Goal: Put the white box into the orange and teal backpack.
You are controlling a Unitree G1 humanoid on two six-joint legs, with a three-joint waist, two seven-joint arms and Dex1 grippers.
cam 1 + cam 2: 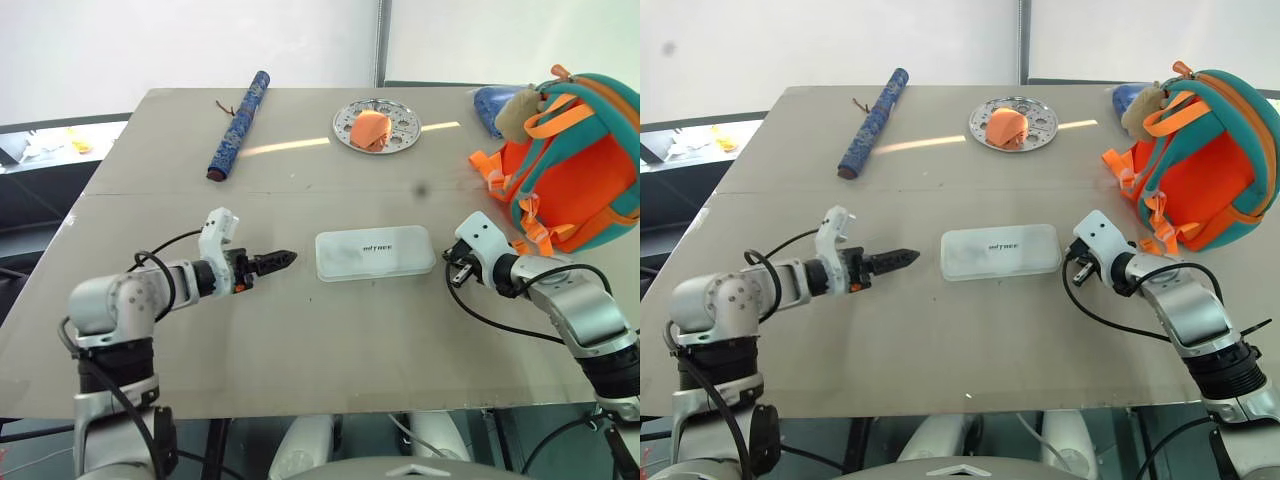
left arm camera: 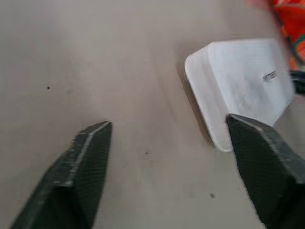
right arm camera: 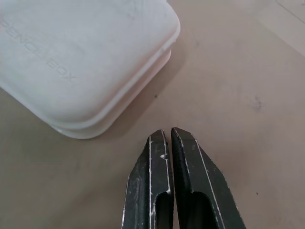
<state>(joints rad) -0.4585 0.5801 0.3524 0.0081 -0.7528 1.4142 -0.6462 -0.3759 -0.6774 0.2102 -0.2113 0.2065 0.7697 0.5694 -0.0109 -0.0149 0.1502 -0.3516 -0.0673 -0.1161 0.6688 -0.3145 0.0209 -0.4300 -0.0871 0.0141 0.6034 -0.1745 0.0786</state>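
2 grippers flank the white box point(image 1: 375, 253), which lies flat on the bench point(image 1: 300, 340), so nothing is packed yet: grasping, lifting and stowing remain. In the eye views the orange and teal backpack point(image 1: 575, 165) sits at the bench's right edge, well apart from the box. In the left wrist view the left gripper point(image 2: 176, 157) stands spread wide and empty, one finger overlapping the box's near corner. In the right wrist view the right gripper point(image 3: 170, 136) is pressed together, empty, just beside the box's rounded corner.
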